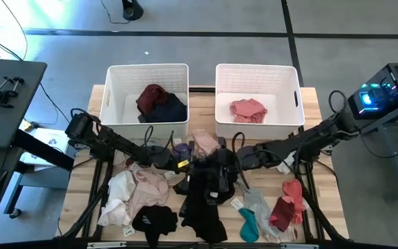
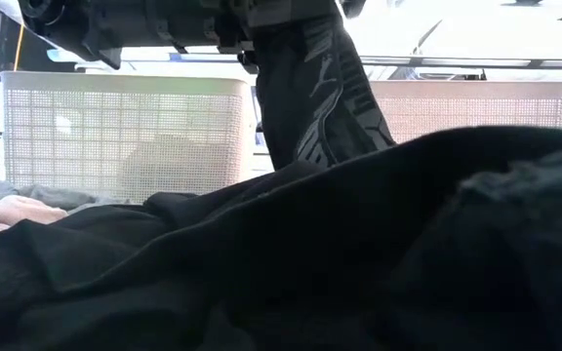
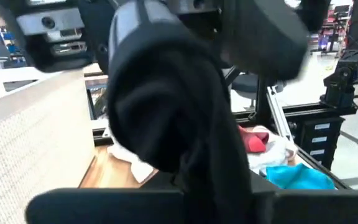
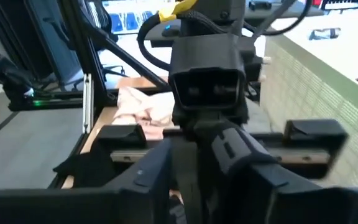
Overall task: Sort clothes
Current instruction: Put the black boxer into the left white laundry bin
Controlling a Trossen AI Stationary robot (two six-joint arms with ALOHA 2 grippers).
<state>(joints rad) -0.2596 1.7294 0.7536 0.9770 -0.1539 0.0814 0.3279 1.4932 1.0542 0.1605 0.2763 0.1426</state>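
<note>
A long black garment with grey markings hangs between my two grippers at the table's middle, and its lower part lies on the heap of clothes. It also shows in the low view and the left wrist view. My left gripper is at its top. I cannot tell whether its fingers touch it. My right gripper faces it from the right. It is partly open. My left gripper is at the black garment's upper end. Its two fingers come level from the table's left. The cloth hangs below them in a slack bunch with its lower end on the clothes on the table.
The left white bin holds maroon and navy clothes. The right bin holds a pink garment. On the table lie a cream and pink pile, a black piece, a teal sock and a red garment.
</note>
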